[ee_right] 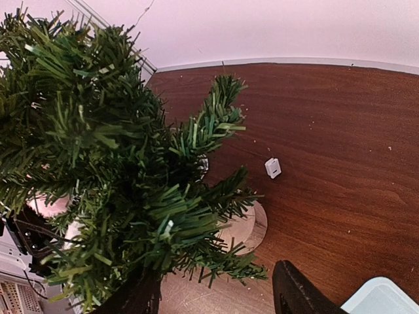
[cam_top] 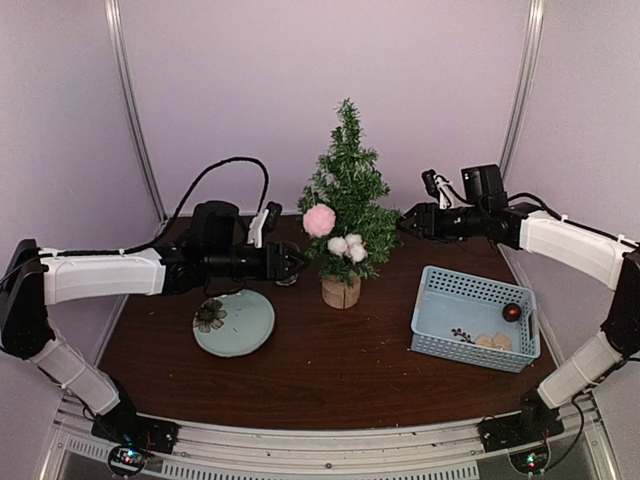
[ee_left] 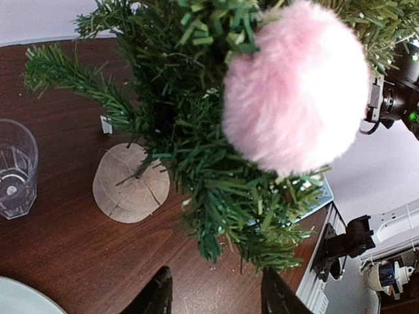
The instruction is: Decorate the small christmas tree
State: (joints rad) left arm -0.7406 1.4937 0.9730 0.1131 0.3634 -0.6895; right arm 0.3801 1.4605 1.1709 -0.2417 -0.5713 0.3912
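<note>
The small christmas tree (cam_top: 346, 185) stands mid-table on a round wood stump (cam_top: 341, 291). A pink pompom (cam_top: 319, 220) and three white pompoms (cam_top: 347, 248) hang on its left front branches. My left gripper (cam_top: 297, 262) hovers just left of the lower branches. In the left wrist view the left gripper (ee_left: 216, 297) is open and holds nothing, below the tree (ee_left: 196, 150) and the pink pompom (ee_left: 294, 85). My right gripper (cam_top: 405, 222) is at the tree's right side. The right wrist view shows the right gripper (ee_right: 213, 301) open, with lower branch tips of the tree (ee_right: 111, 163) between its jaws.
A pale green plate (cam_top: 233, 323) lies front left. A light blue basket (cam_top: 475, 318) at the right holds a red ball (cam_top: 511, 312) and small ornaments. A drinking glass (ee_left: 13, 170) stands left of the stump (ee_left: 131, 183). A small white tag (ee_right: 273, 168) lies behind it.
</note>
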